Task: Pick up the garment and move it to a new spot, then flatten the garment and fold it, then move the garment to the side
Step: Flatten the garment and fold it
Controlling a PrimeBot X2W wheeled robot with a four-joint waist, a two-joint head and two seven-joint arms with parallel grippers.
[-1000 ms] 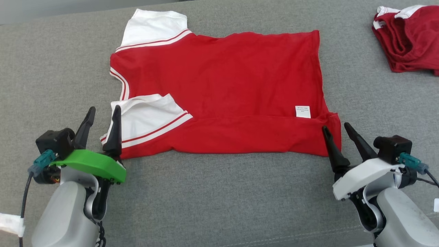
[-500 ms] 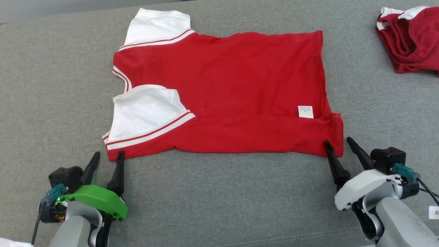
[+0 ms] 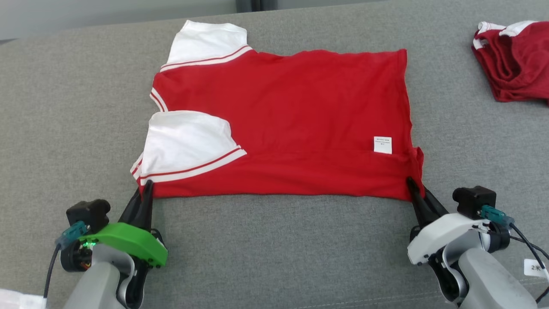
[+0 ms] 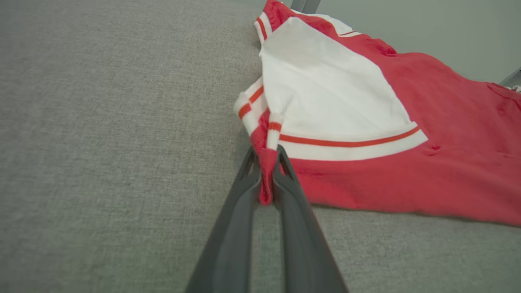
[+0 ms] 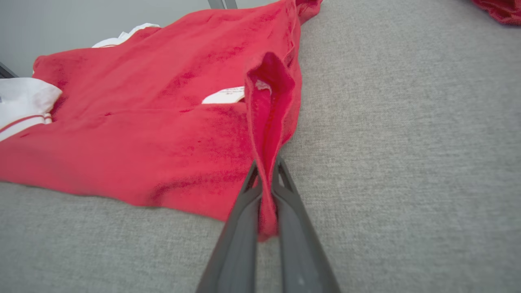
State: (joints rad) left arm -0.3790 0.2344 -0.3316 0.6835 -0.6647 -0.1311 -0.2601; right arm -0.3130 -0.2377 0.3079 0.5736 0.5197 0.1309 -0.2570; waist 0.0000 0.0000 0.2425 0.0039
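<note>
- Red T-shirt [image 3: 300, 111] lies flat on the grey surface [image 3: 279, 249].
- My left jaws are clamped on its near sleeve-side corner, my right jaws on its near hem corner.
- It's soft and floppy, so I'd lift the 2 corners evenly.

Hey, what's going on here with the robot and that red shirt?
The robot is folding a red shirt with white sleeves, spread on a grey fabric surface. Its left claw is shut on the near corner by the sleeve, its right claw on the near hem corner, both pinching cloth low against the surface. A second red garment lies crumpled at the far right.
</note>
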